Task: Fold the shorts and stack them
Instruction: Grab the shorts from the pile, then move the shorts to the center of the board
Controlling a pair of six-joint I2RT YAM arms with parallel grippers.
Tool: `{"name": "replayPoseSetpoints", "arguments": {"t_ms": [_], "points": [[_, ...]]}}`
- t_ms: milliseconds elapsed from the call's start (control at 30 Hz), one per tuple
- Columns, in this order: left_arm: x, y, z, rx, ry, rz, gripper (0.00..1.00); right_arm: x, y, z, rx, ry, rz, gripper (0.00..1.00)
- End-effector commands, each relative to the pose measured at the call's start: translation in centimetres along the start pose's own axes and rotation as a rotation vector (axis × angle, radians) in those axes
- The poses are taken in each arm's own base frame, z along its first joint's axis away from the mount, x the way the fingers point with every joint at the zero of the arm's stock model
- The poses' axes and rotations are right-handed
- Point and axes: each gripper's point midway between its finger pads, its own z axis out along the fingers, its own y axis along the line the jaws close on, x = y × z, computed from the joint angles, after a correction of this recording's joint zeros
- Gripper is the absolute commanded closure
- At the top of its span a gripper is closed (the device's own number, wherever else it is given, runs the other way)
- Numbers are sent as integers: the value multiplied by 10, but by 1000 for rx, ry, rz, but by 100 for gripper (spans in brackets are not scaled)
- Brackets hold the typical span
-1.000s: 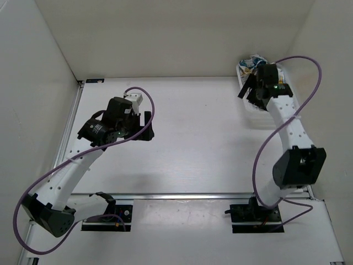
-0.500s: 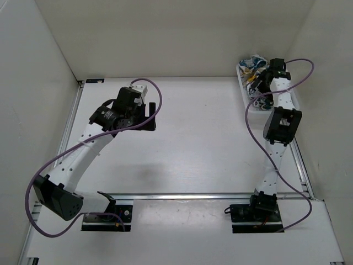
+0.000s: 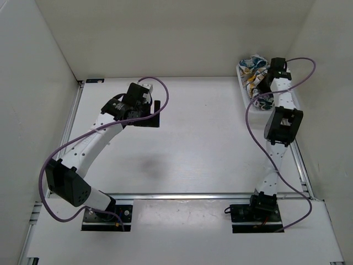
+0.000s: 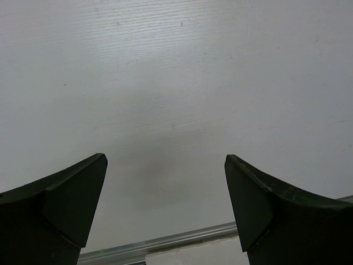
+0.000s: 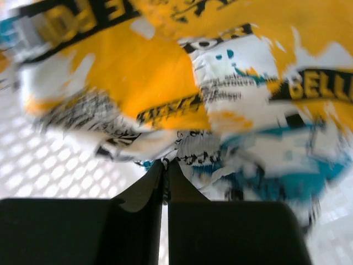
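The shorts [image 5: 220, 94], white fabric printed with yellow, teal and black patches, fill the right wrist view, crumpled in a white mesh basket [image 5: 49, 165]. My right gripper [image 5: 166, 164] is shut on a pinch of that fabric at its tips. From above, the shorts [image 3: 252, 64] show as a small bundle at the back right, with the right gripper [image 3: 265, 79] reaching down into the basket [image 3: 292, 95]. My left gripper [image 4: 165, 165] hangs open over bare white table, nothing between its fingers. In the top view the left gripper [image 3: 150, 115] is at the back left of the table.
White walls close the table at the back, left and right. An aluminium rail [image 3: 193, 195] runs across the near edge, also seen low in the left wrist view [image 4: 160, 242]. Purple cables loop off both arms.
My right gripper has reached deeper into the basket and shut on the shorts. The left arm has stretched farther back and to the right, its gripper staying open.
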Motion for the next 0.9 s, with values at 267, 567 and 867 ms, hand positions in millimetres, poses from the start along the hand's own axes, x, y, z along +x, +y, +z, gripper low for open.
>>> {"name": "replayPoseSetpoints", "arguments": {"t_ms": [267, 567, 867], "points": [[-33, -12, -43, 114, -131, -78, 0, -83, 121, -346, -514, -463, -206, 100], [-66, 51, -102, -4, -333, -210, 0, 89, 209, -539, -1195, -339, -717, 100], [-39, 87, -88, -22, -206, -345, 0, 281, 175, -421, -994, 112, -806, 100]]}}
